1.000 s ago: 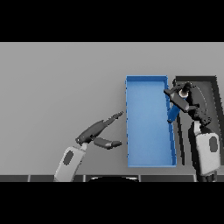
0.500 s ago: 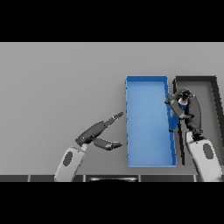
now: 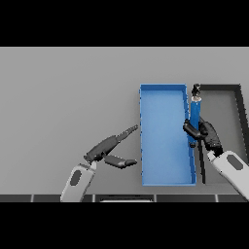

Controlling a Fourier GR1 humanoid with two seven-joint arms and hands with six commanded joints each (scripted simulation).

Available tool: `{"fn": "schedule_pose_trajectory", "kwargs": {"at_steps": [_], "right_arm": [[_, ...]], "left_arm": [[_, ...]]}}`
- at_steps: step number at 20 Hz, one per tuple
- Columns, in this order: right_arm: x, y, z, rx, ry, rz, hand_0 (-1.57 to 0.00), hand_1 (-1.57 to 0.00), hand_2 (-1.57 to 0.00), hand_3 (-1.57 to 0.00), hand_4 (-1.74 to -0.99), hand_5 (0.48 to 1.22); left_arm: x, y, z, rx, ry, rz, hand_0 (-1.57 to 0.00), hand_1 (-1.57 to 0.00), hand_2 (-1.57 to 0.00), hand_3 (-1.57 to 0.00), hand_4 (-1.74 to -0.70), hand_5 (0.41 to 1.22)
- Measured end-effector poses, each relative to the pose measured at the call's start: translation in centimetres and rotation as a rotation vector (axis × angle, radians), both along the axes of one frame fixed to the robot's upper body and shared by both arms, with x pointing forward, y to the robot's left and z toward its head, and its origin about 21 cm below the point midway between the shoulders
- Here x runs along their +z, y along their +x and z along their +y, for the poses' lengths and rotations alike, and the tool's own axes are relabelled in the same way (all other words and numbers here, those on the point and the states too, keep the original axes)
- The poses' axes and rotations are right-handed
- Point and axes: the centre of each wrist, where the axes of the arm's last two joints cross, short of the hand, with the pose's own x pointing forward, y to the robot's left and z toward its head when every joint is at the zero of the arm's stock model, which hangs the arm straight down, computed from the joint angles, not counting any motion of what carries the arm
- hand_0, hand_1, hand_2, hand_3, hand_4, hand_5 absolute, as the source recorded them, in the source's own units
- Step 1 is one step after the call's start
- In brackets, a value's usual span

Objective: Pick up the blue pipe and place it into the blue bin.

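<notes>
The blue pipe (image 3: 196, 110) is held upright in my right hand (image 3: 205, 133), whose fingers are curled round its lower part. It has a dark end at the top and hangs between the blue bin (image 3: 165, 136) and the black bin (image 3: 222, 104), just right of the blue bin. My left hand (image 3: 108, 148) is open beside the blue bin on its left, fingers pointing toward it, thumb spread below.
The blue bin and the black bin stand side by side at the right of the grey table (image 3: 63, 97). The black bin is behind and to the right of my right arm (image 3: 232, 168).
My right hand has turned the pipe from tilted to upright and drawn down. My left hand has barely moved.
</notes>
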Motion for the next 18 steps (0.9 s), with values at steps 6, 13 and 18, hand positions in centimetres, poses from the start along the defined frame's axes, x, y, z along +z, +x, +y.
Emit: {"fn": "schedule_pose_trajectory", "kwargs": {"at_steps": [6,13,18], "right_arm": [[0.5,0.2,1.8,0.07,-0.102,0.088,-0.04,-0.04,-0.04,-0.02,-1.046,0.759],[0.6,0.5,2.0,0.072,-0.122,0.096,-0.01,-0.01,-0.01,0.0,-1.022,0.665],[0.6,0.4,2.1,0.085,-0.121,0.098,-0.01,-0.01,-0.01,0.0,-1.022,0.643]], "left_arm": [[0.0,0.2,-0.1,0.009,0.006,-0.002,0.0,0.0,0.0,0.0,-0.89,0.428],[-0.3,0.2,-0.1,0.011,0.008,-0.008,0.0,0.0,0.0,0.0,-0.89,0.431],[-0.1,0.6,-0.5,0.016,0.012,-0.009,0.0,0.0,0.0,0.0,-0.88,0.431]]}}
